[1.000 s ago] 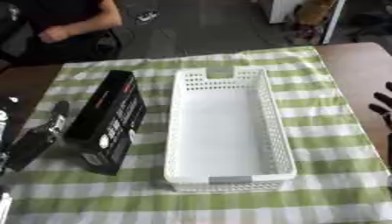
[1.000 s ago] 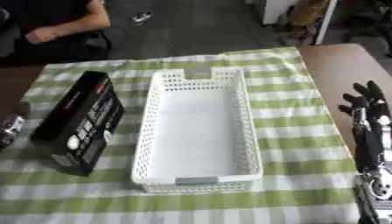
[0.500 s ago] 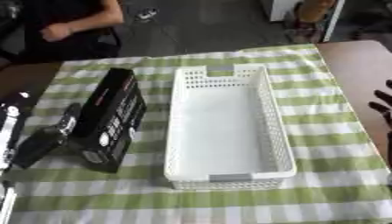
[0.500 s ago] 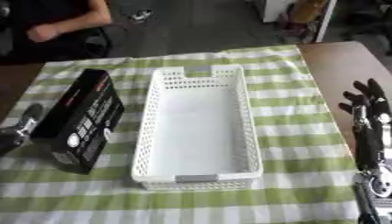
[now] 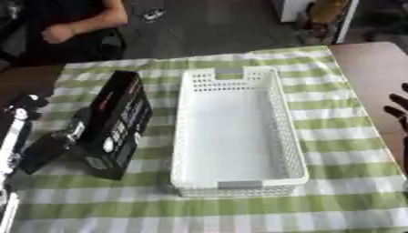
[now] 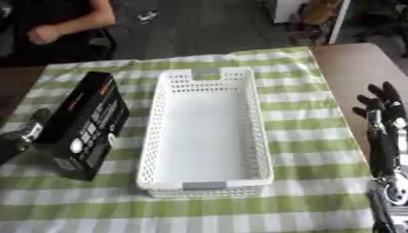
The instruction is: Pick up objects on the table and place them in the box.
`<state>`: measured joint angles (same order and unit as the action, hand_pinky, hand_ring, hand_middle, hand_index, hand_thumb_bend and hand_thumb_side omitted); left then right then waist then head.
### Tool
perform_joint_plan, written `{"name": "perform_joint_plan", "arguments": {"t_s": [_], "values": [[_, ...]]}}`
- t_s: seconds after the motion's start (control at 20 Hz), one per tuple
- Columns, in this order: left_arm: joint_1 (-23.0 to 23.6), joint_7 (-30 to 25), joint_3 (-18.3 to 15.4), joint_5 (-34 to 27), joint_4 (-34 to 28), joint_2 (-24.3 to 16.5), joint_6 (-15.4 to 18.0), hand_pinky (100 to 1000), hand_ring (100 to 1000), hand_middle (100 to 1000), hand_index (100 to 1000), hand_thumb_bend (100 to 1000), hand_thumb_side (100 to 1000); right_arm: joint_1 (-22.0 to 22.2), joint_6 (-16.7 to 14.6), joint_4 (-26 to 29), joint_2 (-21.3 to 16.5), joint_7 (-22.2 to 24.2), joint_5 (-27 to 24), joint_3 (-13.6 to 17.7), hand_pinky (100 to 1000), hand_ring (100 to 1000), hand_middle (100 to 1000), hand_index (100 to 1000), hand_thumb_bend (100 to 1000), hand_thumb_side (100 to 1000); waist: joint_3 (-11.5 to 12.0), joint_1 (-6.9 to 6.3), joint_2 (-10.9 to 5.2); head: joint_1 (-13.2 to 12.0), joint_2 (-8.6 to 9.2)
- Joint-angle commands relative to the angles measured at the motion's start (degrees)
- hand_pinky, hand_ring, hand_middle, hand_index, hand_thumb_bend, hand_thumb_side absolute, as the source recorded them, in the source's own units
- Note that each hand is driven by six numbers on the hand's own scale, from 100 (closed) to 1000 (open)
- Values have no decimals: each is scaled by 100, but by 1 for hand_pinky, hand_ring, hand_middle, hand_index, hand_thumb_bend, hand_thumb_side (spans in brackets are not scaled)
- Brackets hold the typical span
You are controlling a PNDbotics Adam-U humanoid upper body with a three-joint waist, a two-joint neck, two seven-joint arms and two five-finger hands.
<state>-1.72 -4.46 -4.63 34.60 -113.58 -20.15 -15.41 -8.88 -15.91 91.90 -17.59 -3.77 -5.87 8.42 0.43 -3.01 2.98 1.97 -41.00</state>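
Observation:
A black rectangular box (image 5: 119, 120) with pale print stands on its long edge on the checked cloth, left of the white perforated basket (image 5: 239, 184), which holds nothing. My left hand (image 5: 48, 148) comes in from the lower left. Its fingers lie straight against the box's left side, not curled round it. My right hand (image 6: 382, 113) rests at the right edge over the brown table top, fingers straight and pointing up, holding nothing.
A green and white checked cloth (image 5: 334, 136) covers most of the table, with bare brown wood (image 6: 350, 68) at the far right. Part of my left arm, pale and silver (image 5: 14, 136), runs along the left edge. A person sits beyond the far edge.
My left hand has moved slightly closer to the black box's left side. The box, the basket and my right hand have stayed put.

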Motion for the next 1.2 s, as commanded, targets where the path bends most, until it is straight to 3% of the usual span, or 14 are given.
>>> {"name": "perform_joint_plan", "arguments": {"t_s": [0.05,1.2], "values": [[-116,-16,3,37,-30,-23,2,815,859,861,937,980,651,-68,-9,57,-57,23,-12,6,780,840,885,1000,100,604,-8,25,-43,-39,17],[-344,-156,115,262,266,61,83,818,860,865,937,953,675,-86,-9,48,-46,46,-20,-12,780,840,886,1000,100,603,-46,44,-35,-64,29]]}}
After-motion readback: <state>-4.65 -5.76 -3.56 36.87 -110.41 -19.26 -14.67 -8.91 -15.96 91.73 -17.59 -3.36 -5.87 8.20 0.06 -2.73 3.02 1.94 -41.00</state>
